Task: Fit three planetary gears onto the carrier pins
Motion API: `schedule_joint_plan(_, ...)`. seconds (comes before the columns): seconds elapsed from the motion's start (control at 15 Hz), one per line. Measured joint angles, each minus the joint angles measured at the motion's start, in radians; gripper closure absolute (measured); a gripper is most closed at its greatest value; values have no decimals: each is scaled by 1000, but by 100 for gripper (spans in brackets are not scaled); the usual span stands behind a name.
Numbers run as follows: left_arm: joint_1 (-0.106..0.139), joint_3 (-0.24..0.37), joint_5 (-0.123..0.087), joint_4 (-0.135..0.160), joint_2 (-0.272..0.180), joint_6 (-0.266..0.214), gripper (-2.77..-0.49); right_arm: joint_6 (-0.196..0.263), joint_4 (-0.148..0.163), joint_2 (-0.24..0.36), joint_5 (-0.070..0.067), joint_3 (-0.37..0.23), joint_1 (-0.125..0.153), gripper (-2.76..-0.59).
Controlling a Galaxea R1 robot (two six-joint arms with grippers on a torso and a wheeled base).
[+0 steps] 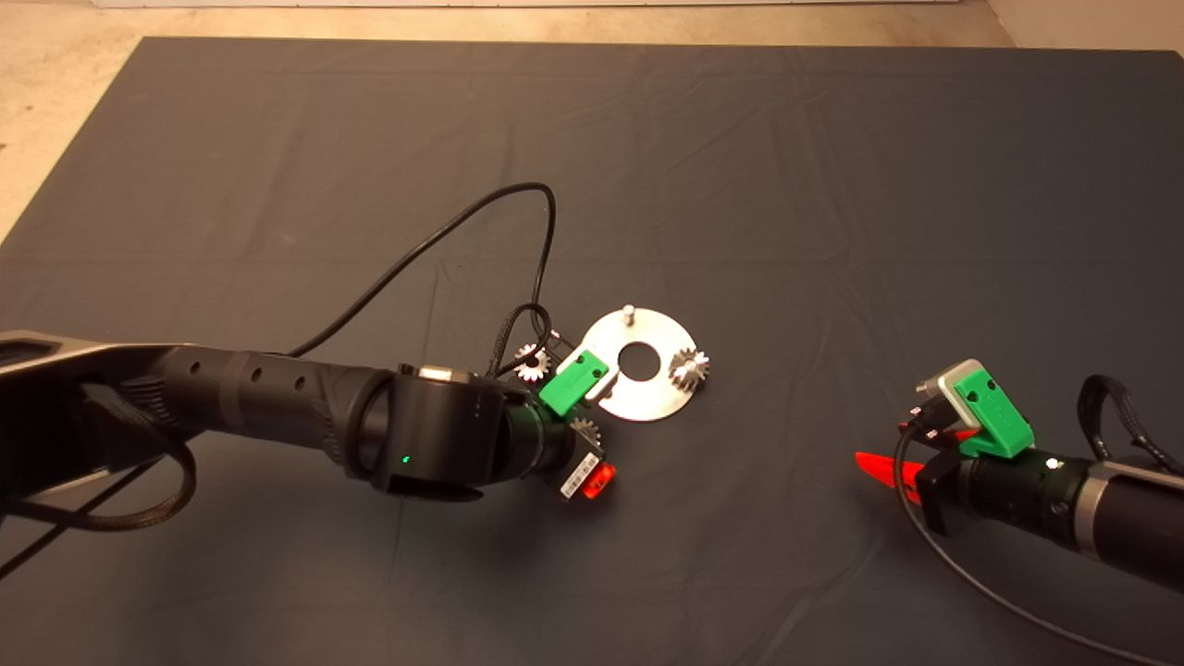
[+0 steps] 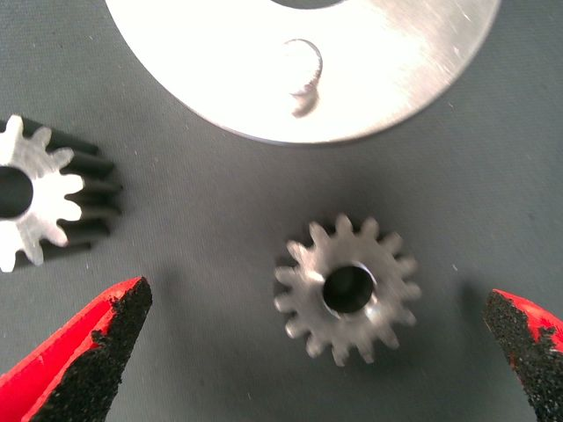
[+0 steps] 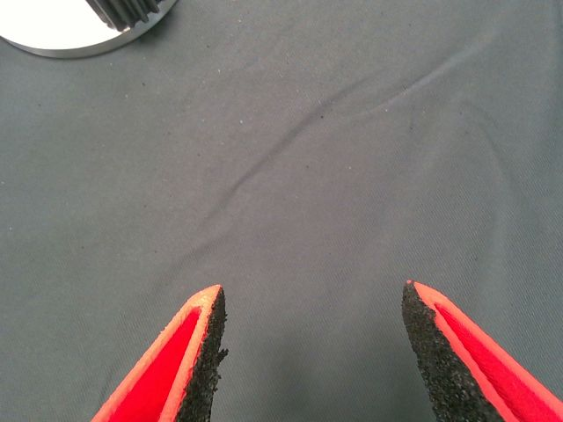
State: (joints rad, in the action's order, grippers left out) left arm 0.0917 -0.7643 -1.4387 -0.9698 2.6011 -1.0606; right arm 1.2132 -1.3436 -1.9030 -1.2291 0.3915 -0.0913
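Dark mat (image 1: 740,166) covers the table, creased, bare floor (image 1: 65,55) past its far edge. Left arm (image 1: 277,407) reaches in from the left to mid-mat, black cable (image 1: 444,240) looping over it; right arm (image 1: 1091,499) sits low at the right, well apart from the parts. Silver plate (image 1: 647,388) lies flat mid-mat with a large centre hole. Left gripper (image 2: 321,352) hangs over the plate's near-left edge, fingers (image 2: 97,352) spread wide, straddling a loose gear (image 2: 345,288) that lies flat on the mat just off the plate rim, not touching either pad. Right gripper (image 3: 312,352) is about half open, nothing between the pads, only mat below and the plate rim at the far corner of its wrist view. Second loose gear (image 1: 532,363) rests on the mat left of the plate. Third gear (image 1: 689,367) sits on the plate's right side. One bare pin (image 1: 628,313) stands at the far edge, another (image 2: 303,79) near the left gripper
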Motion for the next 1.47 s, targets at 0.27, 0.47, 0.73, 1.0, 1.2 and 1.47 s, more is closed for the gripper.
schedule_joint_plan(0.27, 0, -7, 7, 1, 23, 0, -266, 0, 0, 0, 0, 0, 0, -147)
schedule_joint_plan(0.47, 0, -9, 7, 1, 23, 1, -251, 0, 0, 0, 0, 0, 0, -147)
schedule_joint_plan(0.73, 0, -9, 7, 1, 22, 1, -224, 0, 0, 0, 0, 0, 0, -147)
schedule_joint_plan(1.0, -1, -9, 7, 1, 22, 1, -222, 0, 0, 0, 1, 0, 0, -147)
schedule_joint_plan(1.2, -6, -9, 7, 1, 22, 1, -208, 0, 0, 0, 0, 0, 0, -147)
schedule_joint_plan(1.47, -6, -9, 7, 1, 22, 4, -193, 0, 0, 0, 1, 0, 0, -147)
